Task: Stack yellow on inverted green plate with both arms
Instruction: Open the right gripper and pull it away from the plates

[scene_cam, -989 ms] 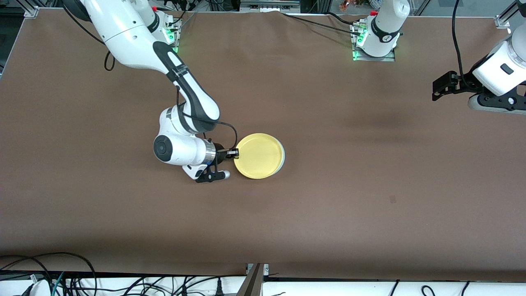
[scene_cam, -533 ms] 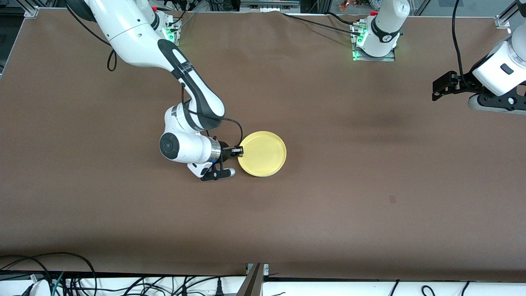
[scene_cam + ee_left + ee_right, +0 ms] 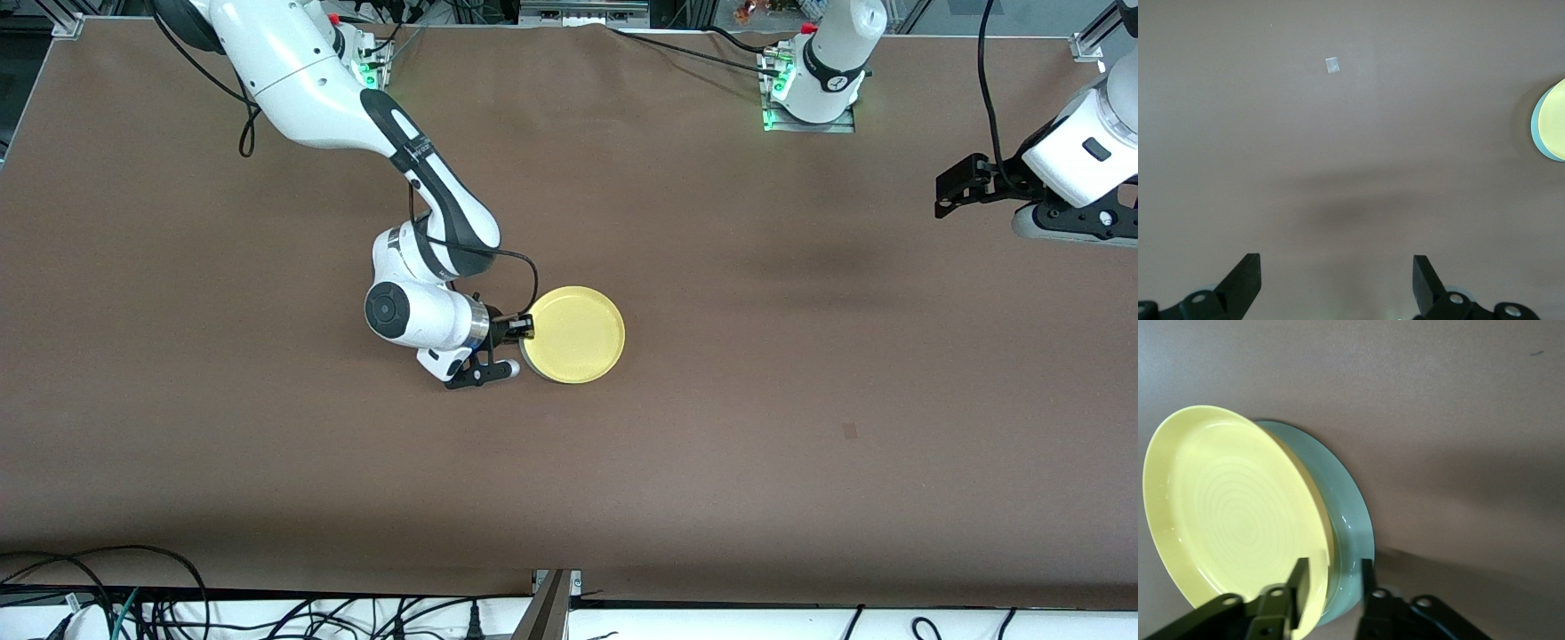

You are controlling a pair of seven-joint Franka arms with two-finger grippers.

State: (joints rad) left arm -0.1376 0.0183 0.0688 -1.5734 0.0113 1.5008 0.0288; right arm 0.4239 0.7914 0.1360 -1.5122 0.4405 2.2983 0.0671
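High front view, two wrist close-ups

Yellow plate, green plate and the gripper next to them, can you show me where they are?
yellow plate point(image 3: 576, 333): front view, middle of its flat inside.
green plate point(image 3: 1350, 520): right wrist view, the rim peeking out under the yellow plate.
right gripper point(image 3: 1333, 581): right wrist view, between its fingertips at the plates' edge.

brown table point(image 3: 800, 356), cables point(image 3: 133, 604), tape mark point(image 3: 1332, 65)

Both arms point(image 3: 311, 80) wear glossy white shells with black bands, thin black cables and black claws point(image 3: 514, 342).
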